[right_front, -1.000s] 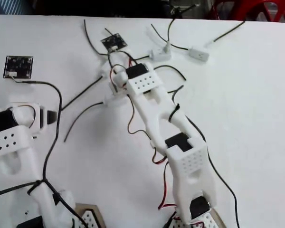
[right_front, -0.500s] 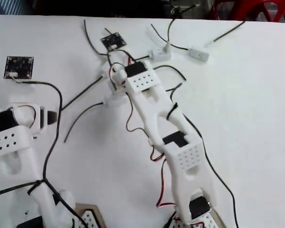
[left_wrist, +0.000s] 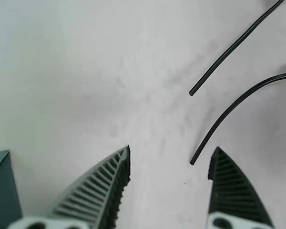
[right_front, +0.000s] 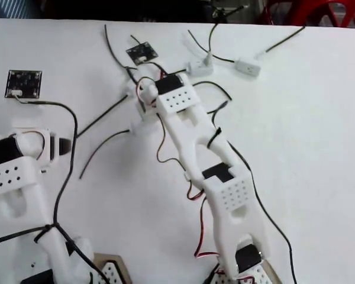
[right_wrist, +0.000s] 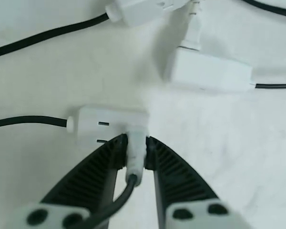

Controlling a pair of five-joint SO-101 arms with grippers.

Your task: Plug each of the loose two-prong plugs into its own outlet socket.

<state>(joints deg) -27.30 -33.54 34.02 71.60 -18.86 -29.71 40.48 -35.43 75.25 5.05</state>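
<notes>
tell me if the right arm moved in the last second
Yes, slightly: the right arm has shifted toward the table's far edge, its wrist now closer to the small black board.

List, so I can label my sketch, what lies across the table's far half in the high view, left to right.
Large black square circuit board → smaller black square board → small white plastic block with black cords → white rectangular plastic block
</notes>
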